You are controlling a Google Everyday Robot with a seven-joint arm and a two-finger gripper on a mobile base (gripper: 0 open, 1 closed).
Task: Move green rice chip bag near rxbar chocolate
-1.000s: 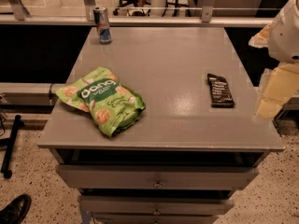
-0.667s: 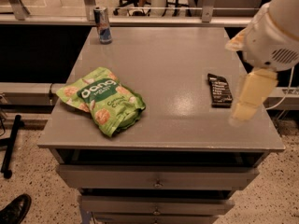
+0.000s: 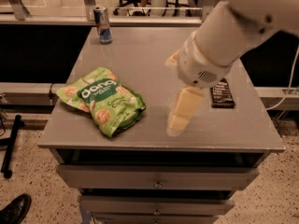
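The green rice chip bag (image 3: 103, 101) lies flat on the left part of the grey table (image 3: 140, 55), crinkly, with white lettering and pictures of chips. The rxbar chocolate (image 3: 222, 94) is a small dark bar lying on the right side, partly covered by my arm. My gripper (image 3: 183, 111) hangs from the white arm that comes in from the upper right. It is over the table's middle front, between the bag and the bar, apart from both and holding nothing.
A silver-blue can (image 3: 103, 24) stands upright at the table's back left corner. Drawers (image 3: 156, 177) sit under the table front. A shoe (image 3: 15, 209) is on the speckled floor at the lower left. Chairs and table legs are behind.
My arm has swung in from the right edge to the left, so the gripper is now over the table's middle, closer to the bag. The bag, bar and can have not moved.
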